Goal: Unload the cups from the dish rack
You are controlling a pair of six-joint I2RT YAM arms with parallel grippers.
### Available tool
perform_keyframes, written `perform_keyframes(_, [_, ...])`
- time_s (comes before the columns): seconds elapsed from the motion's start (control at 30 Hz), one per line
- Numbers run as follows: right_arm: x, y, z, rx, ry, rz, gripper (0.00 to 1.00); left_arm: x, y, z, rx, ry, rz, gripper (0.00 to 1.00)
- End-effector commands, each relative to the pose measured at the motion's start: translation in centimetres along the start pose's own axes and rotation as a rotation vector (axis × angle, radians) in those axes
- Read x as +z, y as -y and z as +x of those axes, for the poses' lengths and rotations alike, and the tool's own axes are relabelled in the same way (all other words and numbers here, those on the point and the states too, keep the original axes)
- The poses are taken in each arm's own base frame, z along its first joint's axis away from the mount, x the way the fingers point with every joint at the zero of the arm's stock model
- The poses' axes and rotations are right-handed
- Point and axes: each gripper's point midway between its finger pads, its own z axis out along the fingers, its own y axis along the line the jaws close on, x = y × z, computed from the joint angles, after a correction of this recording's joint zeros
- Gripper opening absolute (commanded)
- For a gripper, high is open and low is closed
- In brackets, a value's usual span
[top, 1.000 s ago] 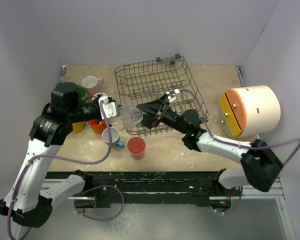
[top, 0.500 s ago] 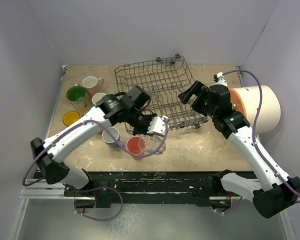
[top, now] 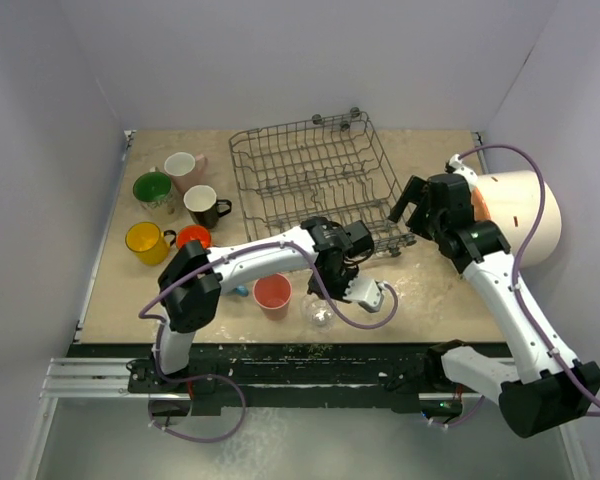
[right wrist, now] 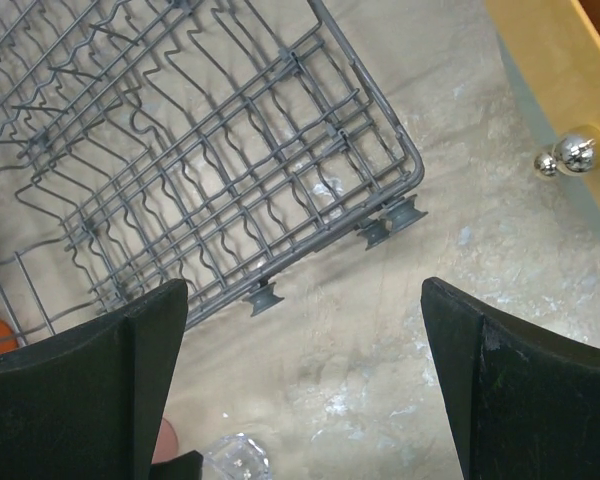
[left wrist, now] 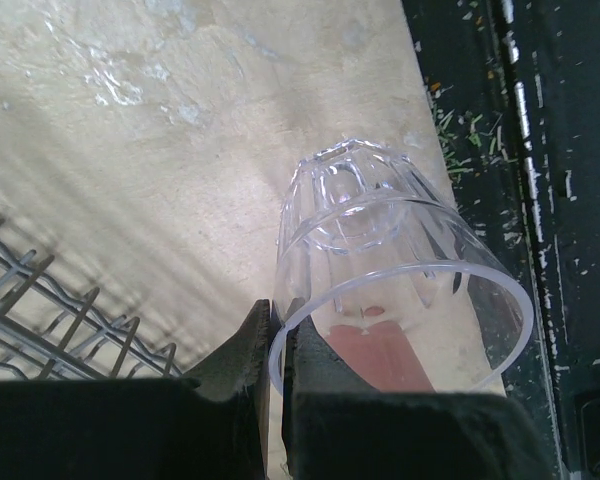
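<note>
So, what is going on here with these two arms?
The left gripper is pinching the rim of a clear glass, holding it tilted near the front edge of the table. The right gripper hangs open by a corner of the dish rack. The rack looks empty; the other cups stand on the table, to its left.

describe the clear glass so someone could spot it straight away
Find the dark wire dish rack mid-table. Just on its near side, right of the pink tumbler, is the clear glass. It is the only see-through cup, its rim pinched by the left fingers.
</note>
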Motion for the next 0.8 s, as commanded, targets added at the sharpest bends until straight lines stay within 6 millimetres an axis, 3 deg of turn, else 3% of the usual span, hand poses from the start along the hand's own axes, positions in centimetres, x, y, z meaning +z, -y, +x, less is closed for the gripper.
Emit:
perform_keyframes(0.0, [-1.0,0.7,-1.2,-0.026,0.047,0.018,1.0,-1.3,-2.0,-0.6,-0.019,-0.025,-0.109,0.0])
perform_keyframes(0.2, [-1.5,0.8,-0.9,-0.025,0.051,-0.005,1.0,-0.1,-2.3,-0.1,-0.028,-0.079,-0.119,0.01])
perform_keyframes(0.27, [-1.6,0.8,-0.7,-0.024,0.048,-0.013,1.0,0.1,-2.5,-0.2,-0.035,-0.086,-0.127,0.19])
perform_keyframes(0.37, [-1.7,0.7,-0.5,-0.021,0.045,-0.029,1.0,-0.3,-2.7,-0.6,-0.042,-0.075,-0.152,0.54])
perform_keyframes(0.4, [-1.7,0.6,-0.5,-0.021,0.047,-0.033,1.0,-0.7,-3.0,-0.8,-0.042,-0.066,-0.17,0.6])
perform_keyframes(0.57, [-2.3,0.6,-1.2,-0.027,0.075,-0.041,1.0,-4.1,-4.3,-1.8,-0.044,-0.008,-0.308,0.97])
perform_keyframes(0.67, [-2.8,0.7,-1.8,-0.035,0.093,-0.033,1.0,-7.2,-4.8,-2.4,-0.054,0.041,-0.398,0.99])
perform_keyframes(0.77, [-3.5,0.9,-2.4,-0.038,0.118,-0.033,1.0,-11.9,-5.7,-2.5,-0.094,0.133,-0.516,0.99])
